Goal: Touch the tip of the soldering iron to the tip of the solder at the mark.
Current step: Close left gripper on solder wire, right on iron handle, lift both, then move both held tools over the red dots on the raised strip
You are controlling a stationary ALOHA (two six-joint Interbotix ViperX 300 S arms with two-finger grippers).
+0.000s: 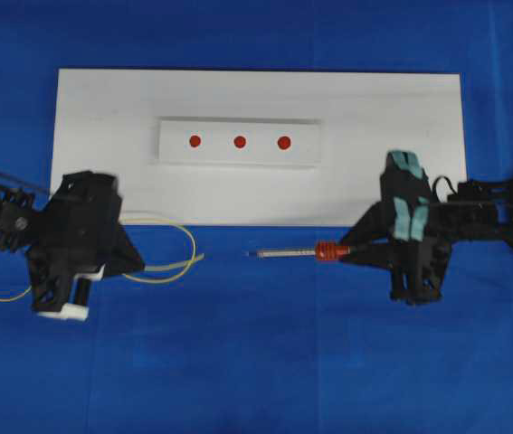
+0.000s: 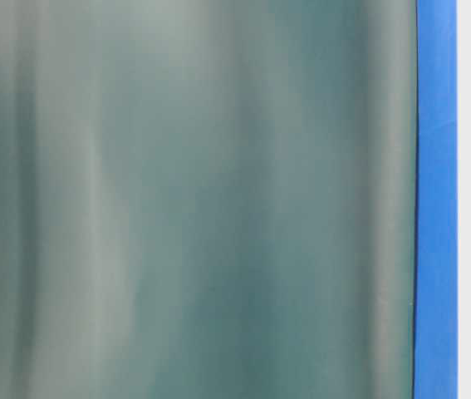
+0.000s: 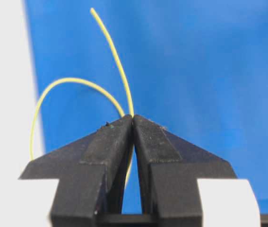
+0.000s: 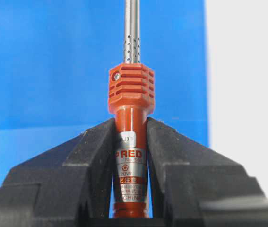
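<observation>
A blue table [image 1: 265, 344] carries a white board [image 1: 102, 117] with a smaller white block [image 1: 238, 155] bearing three red marks [image 1: 239, 141]. At 3 o'clock, the right gripper [image 4: 131, 142] clamps the soldering iron [image 4: 131, 113], shaft pointing toward 9. At 9 o'clock, the left gripper [image 3: 133, 119] pinches the solder [image 3: 117, 61].
</observation>
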